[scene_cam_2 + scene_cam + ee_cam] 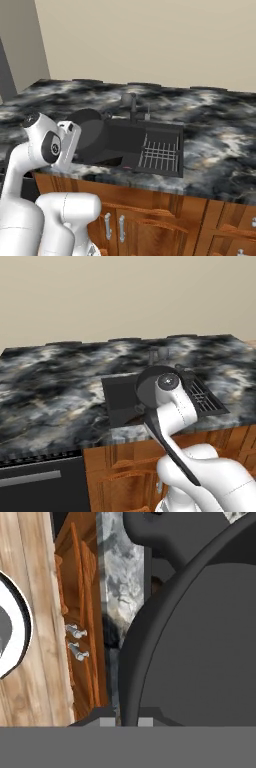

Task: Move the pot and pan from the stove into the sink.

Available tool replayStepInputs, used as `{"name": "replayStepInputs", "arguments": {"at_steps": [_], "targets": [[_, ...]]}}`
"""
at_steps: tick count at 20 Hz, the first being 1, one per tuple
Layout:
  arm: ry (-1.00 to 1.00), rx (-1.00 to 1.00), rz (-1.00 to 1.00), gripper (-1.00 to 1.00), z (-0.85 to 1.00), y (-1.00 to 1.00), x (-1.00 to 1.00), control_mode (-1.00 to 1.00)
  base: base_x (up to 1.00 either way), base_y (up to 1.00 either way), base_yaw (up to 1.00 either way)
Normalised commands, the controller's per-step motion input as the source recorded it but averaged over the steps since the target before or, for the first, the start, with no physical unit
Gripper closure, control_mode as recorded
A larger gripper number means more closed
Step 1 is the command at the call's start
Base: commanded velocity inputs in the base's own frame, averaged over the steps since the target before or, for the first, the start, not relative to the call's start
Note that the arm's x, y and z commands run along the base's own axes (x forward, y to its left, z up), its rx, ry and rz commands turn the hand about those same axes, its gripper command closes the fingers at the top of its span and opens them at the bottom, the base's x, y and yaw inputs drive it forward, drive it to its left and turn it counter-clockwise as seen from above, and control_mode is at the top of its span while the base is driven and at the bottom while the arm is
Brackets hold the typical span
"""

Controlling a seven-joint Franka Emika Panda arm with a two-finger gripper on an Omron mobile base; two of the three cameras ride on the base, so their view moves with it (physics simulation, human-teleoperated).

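I have my pincer (123,722) clamped on the round dark grey pot's (200,647) rim, tilted over the dark rectangular sink (120,140) near the marbled counter's (215,130) front edge.

Flat, even rendered light is filling all views, with no visible lamp and no glare. The sink (150,145) basin is reading dark against the marbled countertop (55,381). Edges are looking slightly soft and pixelated; shadows are staying faint under the countertop lip.
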Motion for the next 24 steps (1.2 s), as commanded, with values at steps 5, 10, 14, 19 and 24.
{"name": "replayStepInputs", "arguments": {"at_steps": [5,10,14,19,24], "targets": [[-0.07,0.03,0.00,1.00,-0.36,0.09,0.64,-1.00,0.00,0.00,0.00],[-0.03,0.06,0.00,1.00,-0.25,0.01,0.75,-1.00,0.00,0.00,0.00],[0.00,0.07,0.00,1.00,-0.17,0.00,0.88,-1.00,0.00,0.00,0.00],[0.00,0.02,0.00,1.00,-0.18,0.00,0.63,-1.00,0.00,0.00,0.00],[0.01,0.00,0.00,1.00,-0.04,0.02,0.23,-1.00,0.00,0.00,0.00]]}}
